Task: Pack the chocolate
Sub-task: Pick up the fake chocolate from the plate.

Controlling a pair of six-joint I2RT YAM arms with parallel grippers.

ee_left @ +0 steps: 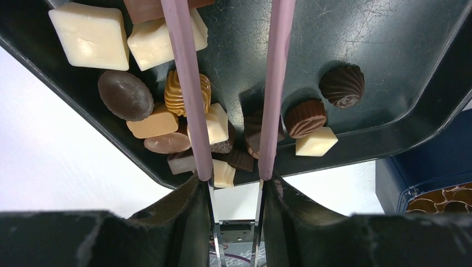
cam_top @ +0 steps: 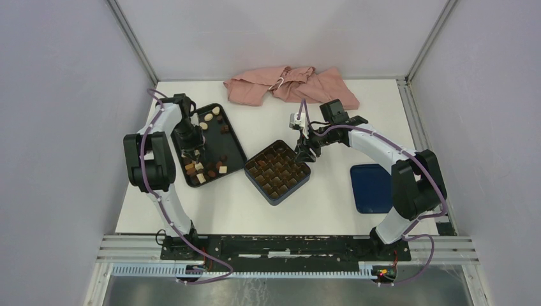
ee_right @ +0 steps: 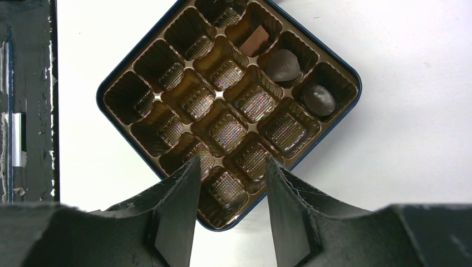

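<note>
Smooth chocolate [ee_left: 125, 95] lies in a scuffed tray [ee_left: 362, 33]

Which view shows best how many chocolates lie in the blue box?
The right wrist view: it looks straight down into the blue box, with three chocolates in cells near one corner. The top external view shows the box too small to count them. The left wrist view catches only its corner.

The table [cam_top: 332, 210] bears a pink cloth [cam_top: 290, 86] far back, black tray [cam_top: 233, 146] left, blue box [cam_top: 274, 169] centre, blue lid [cam_top: 371, 188] right.
</note>
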